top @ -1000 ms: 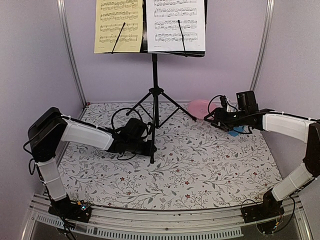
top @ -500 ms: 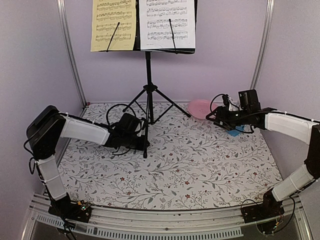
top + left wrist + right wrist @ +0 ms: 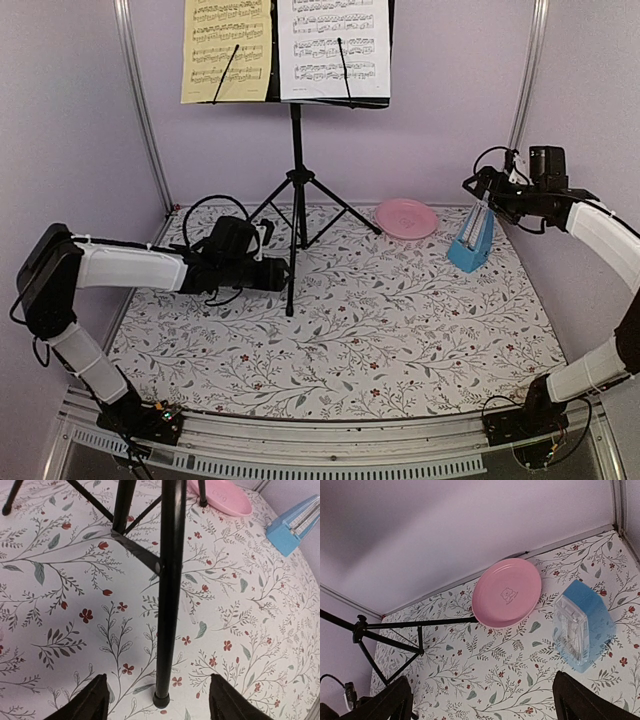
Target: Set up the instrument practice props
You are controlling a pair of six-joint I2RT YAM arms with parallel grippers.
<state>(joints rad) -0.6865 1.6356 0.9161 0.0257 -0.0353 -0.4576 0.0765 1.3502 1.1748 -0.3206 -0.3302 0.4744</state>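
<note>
Both grippers are seen with jaws spread and nothing pinched. At the left gripper [image 3: 160, 706] the two fingers [image 3: 95, 700] are set either side of the front leg [image 3: 167, 605] of the music stand [image 3: 296, 150], close to its foot, with a gap visible on each side. The right gripper [image 3: 490, 188] is held in the air above the blue metronome [image 3: 472, 242], which is stood upright near the far right corner of the tabletop [image 3: 400, 330], near the pink plate [image 3: 406, 217]. The stand is planted on its tripod toward the far edge, left of centre, and the pale-yellow sheet [image 3: 227, 50] and white sheet [image 3: 334, 48] are carried side by side on its desk, each under a wire retainer. The chief hazard is judged to lie at the left arm: if it were drawn sideways rather than straight back, the leg could be hooked by a finger and the top-heavy stand tipped, the sheets being shed. A careless descent on the right could likewise topple the metronome.
</note>
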